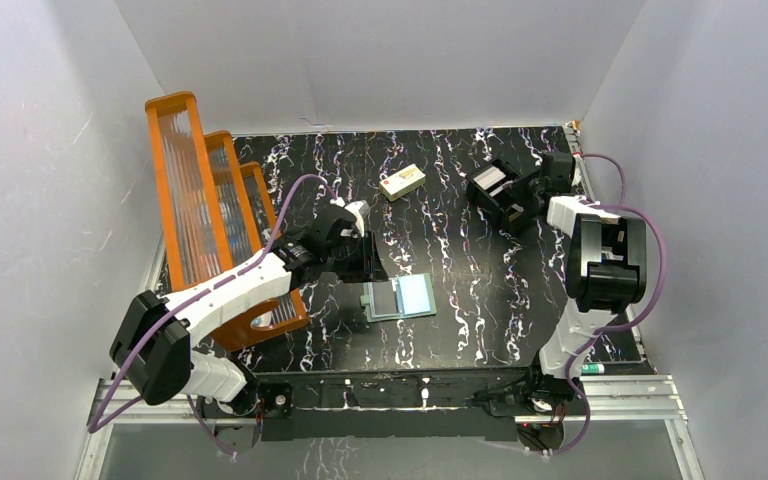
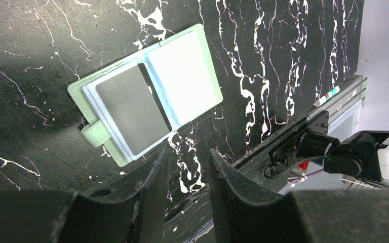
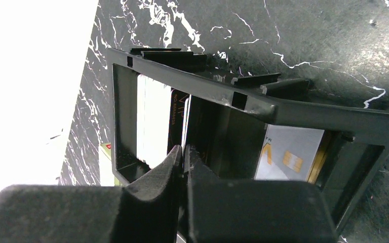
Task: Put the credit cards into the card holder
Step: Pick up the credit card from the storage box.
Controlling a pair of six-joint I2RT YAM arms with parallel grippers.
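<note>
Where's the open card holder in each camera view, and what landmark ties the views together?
Top external: card holder lies open just below centre.
Left wrist: upper half, left of centre.
Right wrist: not in view.
Shared landmark: black marbled table.

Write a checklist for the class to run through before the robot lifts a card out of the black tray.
1. Right gripper closed on a card standing in the tray: ok.
2. Grip firm enough to lift: cannot tell.
3. Card holder lying open: ok.
4. Free page in the holder: ok, the right page looks bare; the left one has a grey card.
5. Left gripper open and empty: ok.
</note>
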